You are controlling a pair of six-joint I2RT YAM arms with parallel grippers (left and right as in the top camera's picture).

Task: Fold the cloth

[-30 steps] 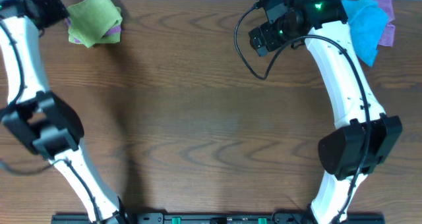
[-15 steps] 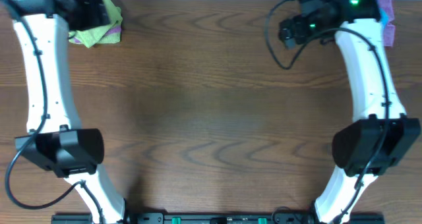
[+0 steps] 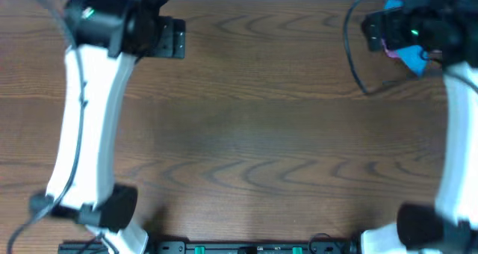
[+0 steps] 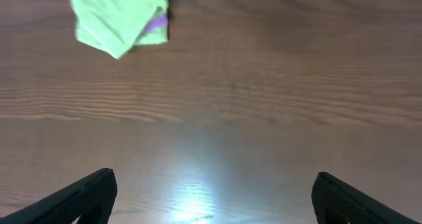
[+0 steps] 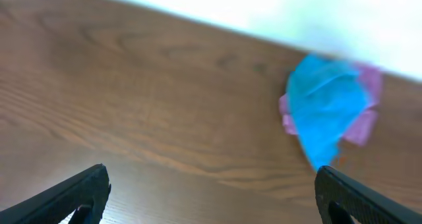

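cloth (image 4: 117,18): lime-green, upper left of left wrist view, lying on surface (image 3: 246,134) in a rough bunched lump, not spread flat
under cloth: purple scrap (image 4: 157,26) peeking out at right edge, touching it
overhead: cloth hidden beneath left arm (image 3: 97,97) at far-left corner; view smeared, little arm detail
left claw (image 4: 214,184): spread wide, empty, over bare wood, well short of cloth, no contact
right claw (image 5: 212,184): spread wide, empty, facing blue cloth (image 5: 326,102) heaped on pink cloth (image 5: 364,122) near far edge; neither one the task's
progress: judged late, as both arms draw back; no grasp, nothing laid out, no neat fold visible
left to do: finish drawing both arms back
next move needs: left claw back toward the robot, away from the cloth
risk: purple scrap may get dragged along; soft towel fabric likely to bunch or slip from a shallow pinch
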